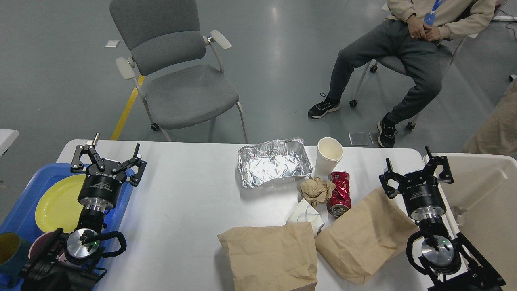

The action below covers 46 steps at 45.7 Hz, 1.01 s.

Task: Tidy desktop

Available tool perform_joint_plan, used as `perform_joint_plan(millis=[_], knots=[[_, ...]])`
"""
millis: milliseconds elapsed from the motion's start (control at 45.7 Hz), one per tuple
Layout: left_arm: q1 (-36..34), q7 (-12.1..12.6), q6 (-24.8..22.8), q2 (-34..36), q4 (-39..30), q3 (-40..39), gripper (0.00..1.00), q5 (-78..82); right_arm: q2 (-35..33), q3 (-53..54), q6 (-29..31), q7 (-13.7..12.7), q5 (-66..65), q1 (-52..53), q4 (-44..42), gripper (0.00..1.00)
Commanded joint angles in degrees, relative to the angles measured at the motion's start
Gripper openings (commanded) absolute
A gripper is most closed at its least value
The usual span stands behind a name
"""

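While both claws idle, desktop (181, 202) far from tidy: foil tray (274, 162), paper cup (329, 155), crushed can (339, 192), two paper bags (270, 254) left mid-right. Left gripper (108, 158) spread wide, empty, over blue tray (24, 210); right gripper (416, 171) wide, empty, beside bin (484, 194).

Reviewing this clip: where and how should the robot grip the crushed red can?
Probably across the dented middle of the crushed red can, coming from above with the right hand, fingers spanning its width. It lies on the desktop, open end toward the robot, crumpled brown paper against its left side.
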Motion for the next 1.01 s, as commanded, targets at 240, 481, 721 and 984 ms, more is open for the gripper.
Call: perform_joint_plan(millis=[240,481,721,984], knots=[[0.0,0.2,-0.2,0.0,0.0,0.1,0.96,-0.1,0.0,0.0,0.0,0.0,0.0,0.0,0.1,1.0],[0.1,0.2,-0.3,0.0,0.0,0.1,0.96,-0.1,0.0,0.0,0.0,0.0,0.0,0.0,0.1,1.0],[0.0,0.2,-0.3,0.0,0.0,0.1,0.96,-0.1,0.0,0.0,0.0,0.0,0.0,0.0,0.1,1.0],[0.0,0.2,-0.2,0.0,0.0,0.0,0.96,-0.1,-0.1,0.0,0.1,-0.4,0.0,0.4,-0.1,1.0]])
